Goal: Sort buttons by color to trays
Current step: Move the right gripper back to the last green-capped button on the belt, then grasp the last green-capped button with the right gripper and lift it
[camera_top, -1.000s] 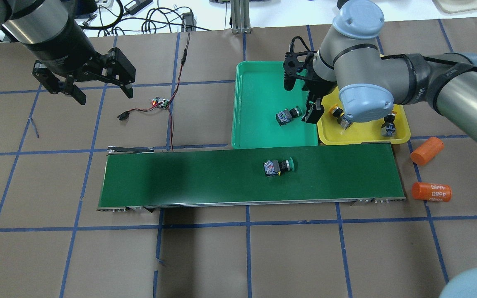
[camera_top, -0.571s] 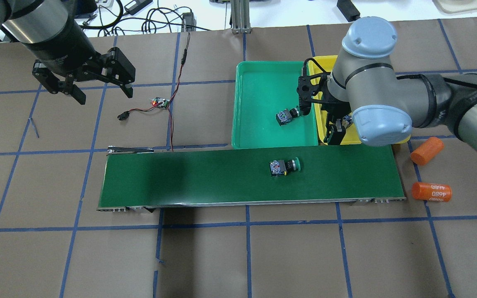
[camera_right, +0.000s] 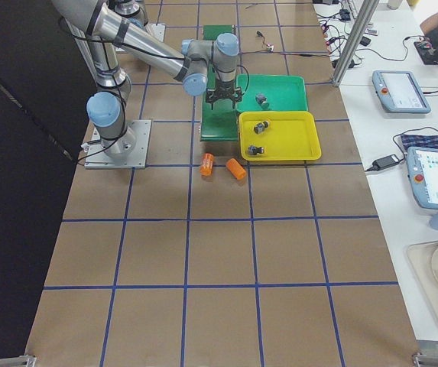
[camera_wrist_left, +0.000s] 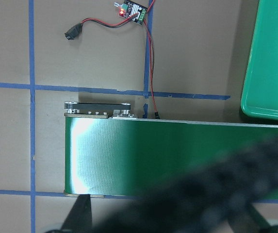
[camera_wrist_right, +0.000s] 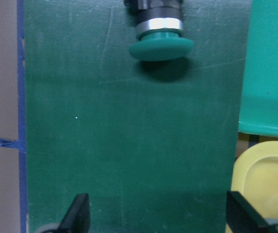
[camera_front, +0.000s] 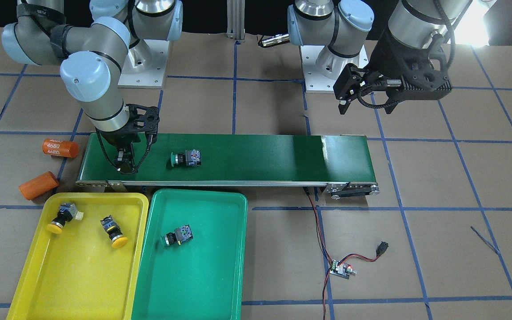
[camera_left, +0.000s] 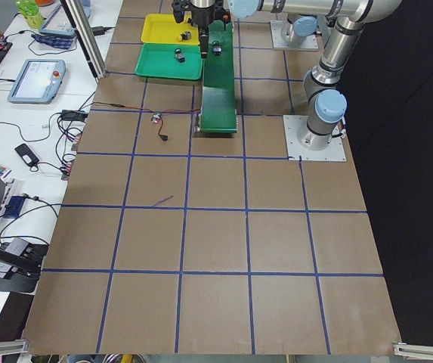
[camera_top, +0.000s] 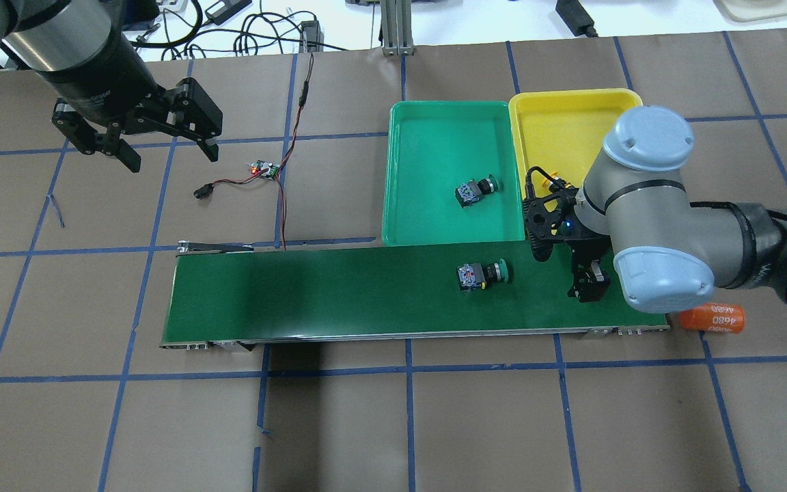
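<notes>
The right pincer (camera_front: 126, 164) hangs point-down over the dark green conveyor belt (camera_top: 332, 294), near the end of the belt that lies beside the two trays. Its fingers (camera_wrist_right: 79, 214) are spread wide with nothing between them. From these views it seems to sit just above the belt surface rather than on it, though that is hard to judge. A green-capped button (camera_top: 482, 275) lies on its side on the belt, apart from that pincer, with its cap turned toward it; in the right wrist view the cap sits ahead of the open fingers, roughly in line with the gap. A second green-capped button (camera_top: 477, 191) lies on its side inside the green tray (camera_top: 393, 171), toward the tray's belt-side half. The yellow tray (camera_front: 69, 275) touches the green one along a long side and holds one yellow-capped button (camera_front: 62, 216) and the other yellow-capped button (camera_front: 114, 230), both tipped over and near its belt-side end. The left pincer (camera_top: 171, 156) is held above the bare table (camera_top: 503, 424), well away from the trays, its fingers also spread and empty. Below and beside it a small circuit board (camera_top: 264, 169) with red and black wires lies on the table. Two orange cylinders (camera_front: 60, 148) rest on the table just past the belt's tray-side end.
</notes>
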Robot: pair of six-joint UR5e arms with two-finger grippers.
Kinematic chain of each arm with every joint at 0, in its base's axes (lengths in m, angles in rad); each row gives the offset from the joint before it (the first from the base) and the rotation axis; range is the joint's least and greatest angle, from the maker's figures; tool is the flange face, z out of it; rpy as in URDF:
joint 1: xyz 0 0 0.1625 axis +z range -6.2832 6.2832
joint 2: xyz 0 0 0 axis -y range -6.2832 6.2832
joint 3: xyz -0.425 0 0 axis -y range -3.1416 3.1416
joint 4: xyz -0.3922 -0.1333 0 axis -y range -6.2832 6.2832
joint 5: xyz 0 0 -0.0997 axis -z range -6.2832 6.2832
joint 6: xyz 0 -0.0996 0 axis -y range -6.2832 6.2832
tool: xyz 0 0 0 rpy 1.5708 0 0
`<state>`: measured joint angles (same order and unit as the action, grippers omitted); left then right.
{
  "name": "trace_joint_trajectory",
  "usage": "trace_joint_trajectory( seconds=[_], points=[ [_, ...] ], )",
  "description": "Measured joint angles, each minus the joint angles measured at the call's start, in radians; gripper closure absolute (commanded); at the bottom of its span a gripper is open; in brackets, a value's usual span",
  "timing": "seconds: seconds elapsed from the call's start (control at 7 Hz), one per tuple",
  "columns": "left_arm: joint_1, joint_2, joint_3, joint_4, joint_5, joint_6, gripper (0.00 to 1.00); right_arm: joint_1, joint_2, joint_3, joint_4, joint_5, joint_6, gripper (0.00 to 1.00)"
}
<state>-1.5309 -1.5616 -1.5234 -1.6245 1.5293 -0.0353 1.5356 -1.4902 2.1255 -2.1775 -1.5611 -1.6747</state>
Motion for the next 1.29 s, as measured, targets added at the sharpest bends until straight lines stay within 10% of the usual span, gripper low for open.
trace_joint_trajectory(
  seconds=[1.29],
  points=[
    [0.000, 0.000, -0.001, 0.001, -0.001, 0.000, 0.00, 0.037, -0.001, 0.015, -0.015, 0.013, 0.106, 0.00]
  ],
)
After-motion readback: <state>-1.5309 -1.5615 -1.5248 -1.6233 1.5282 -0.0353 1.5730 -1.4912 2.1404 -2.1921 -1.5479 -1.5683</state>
